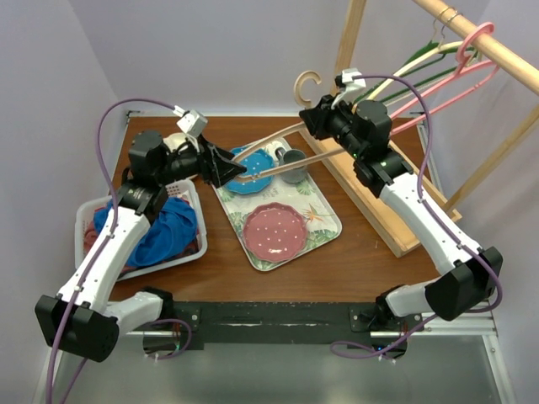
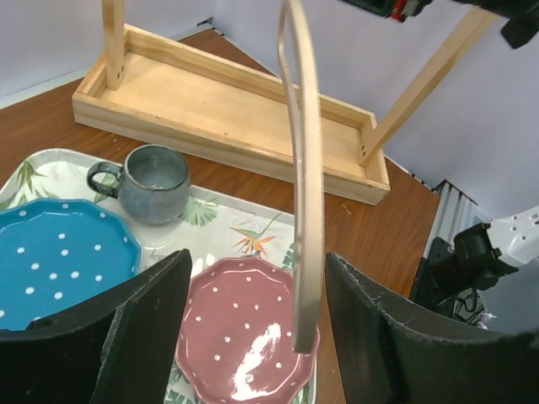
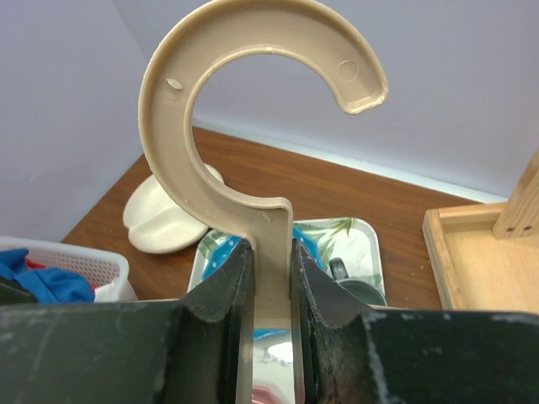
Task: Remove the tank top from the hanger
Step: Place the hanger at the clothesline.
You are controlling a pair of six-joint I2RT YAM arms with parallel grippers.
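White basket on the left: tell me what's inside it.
A crumpled blue cloth fills most of the basket, with red cloth at its edge. The left arm covers part; anything under the cloth is hidden.

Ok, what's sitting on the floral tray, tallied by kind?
Plates: 2, a blue plate and a pink plate
Mugs: 1, the grey mug
Total on the tray: 3
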